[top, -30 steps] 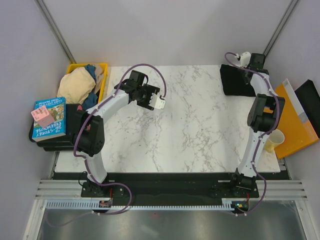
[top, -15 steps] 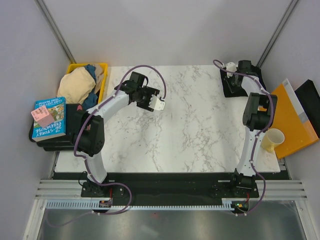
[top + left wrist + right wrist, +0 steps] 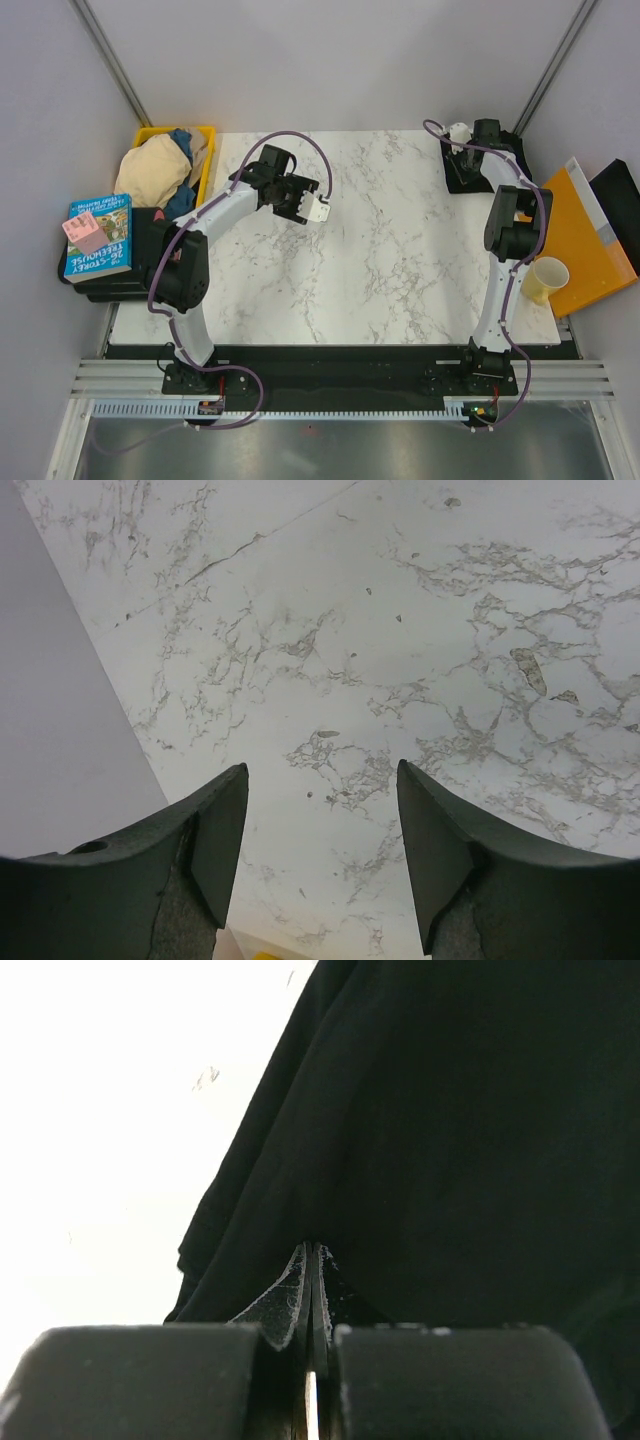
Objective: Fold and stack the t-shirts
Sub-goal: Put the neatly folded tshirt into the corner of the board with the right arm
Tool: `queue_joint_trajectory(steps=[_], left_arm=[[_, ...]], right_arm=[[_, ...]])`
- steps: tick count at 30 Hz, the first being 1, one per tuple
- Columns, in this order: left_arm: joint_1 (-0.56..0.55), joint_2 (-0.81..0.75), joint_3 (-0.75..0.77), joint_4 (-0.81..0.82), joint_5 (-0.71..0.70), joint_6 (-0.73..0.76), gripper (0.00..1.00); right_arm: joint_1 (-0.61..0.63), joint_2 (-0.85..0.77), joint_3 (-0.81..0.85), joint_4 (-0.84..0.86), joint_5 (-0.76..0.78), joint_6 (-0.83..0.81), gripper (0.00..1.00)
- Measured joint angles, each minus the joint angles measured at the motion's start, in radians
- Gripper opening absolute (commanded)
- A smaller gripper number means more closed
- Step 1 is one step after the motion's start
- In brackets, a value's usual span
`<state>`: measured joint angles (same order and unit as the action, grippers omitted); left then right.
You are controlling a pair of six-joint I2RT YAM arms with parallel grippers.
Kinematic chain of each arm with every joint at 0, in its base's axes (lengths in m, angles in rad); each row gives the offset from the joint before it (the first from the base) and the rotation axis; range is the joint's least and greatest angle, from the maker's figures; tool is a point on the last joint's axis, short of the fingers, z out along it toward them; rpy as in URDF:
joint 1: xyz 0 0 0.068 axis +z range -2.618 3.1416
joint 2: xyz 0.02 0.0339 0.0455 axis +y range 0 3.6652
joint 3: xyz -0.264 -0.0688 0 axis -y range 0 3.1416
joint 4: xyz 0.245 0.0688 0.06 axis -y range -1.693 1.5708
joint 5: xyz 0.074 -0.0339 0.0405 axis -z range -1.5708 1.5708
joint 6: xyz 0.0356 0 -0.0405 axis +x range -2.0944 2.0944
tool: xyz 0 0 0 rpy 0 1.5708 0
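We saw the left pincer [image 3: 316, 208] hanging over the bare marble table [image 3: 400, 260] toward its far left part, its jaws spread wide. In the left wrist view the left pincer [image 3: 320, 772] had only veined marble between its fingers [image 3: 215, 830].

The right pincer [image 3: 458, 133] was down at the far right corner of the table, on the black t-shirt [image 3: 462, 178] that lay there. In the right wrist view the right pincer [image 3: 312, 1257] had its jaws pressed together on a fold of the black t-shirt [image 3: 450, 1110], and creases in the cloth ran toward the tips.

More t-shirts, a tan one [image 3: 152, 168] on top, were heaped in a yellow bin [image 3: 207, 135] just off the far left corner. A blue book [image 3: 98, 238] sat near the bin, and a mug stood at the right edge.
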<state>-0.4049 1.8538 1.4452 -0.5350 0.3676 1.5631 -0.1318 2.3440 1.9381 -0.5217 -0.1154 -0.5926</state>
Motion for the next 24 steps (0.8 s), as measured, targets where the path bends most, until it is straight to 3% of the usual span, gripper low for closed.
queue_joint_trajectory(steps=[15,24], left_arm=[[0.0,-0.007,-0.009,0.014,-0.001,0.0,0.68],[0.0,-0.009,-0.009,0.014,-0.001,0.0,0.68]], right_arm=[[0.013,0.002,0.088,0.195,0.05,0.07,0.0],[0.03,0.114,0.128,0.26,0.052,0.075,0.0]])
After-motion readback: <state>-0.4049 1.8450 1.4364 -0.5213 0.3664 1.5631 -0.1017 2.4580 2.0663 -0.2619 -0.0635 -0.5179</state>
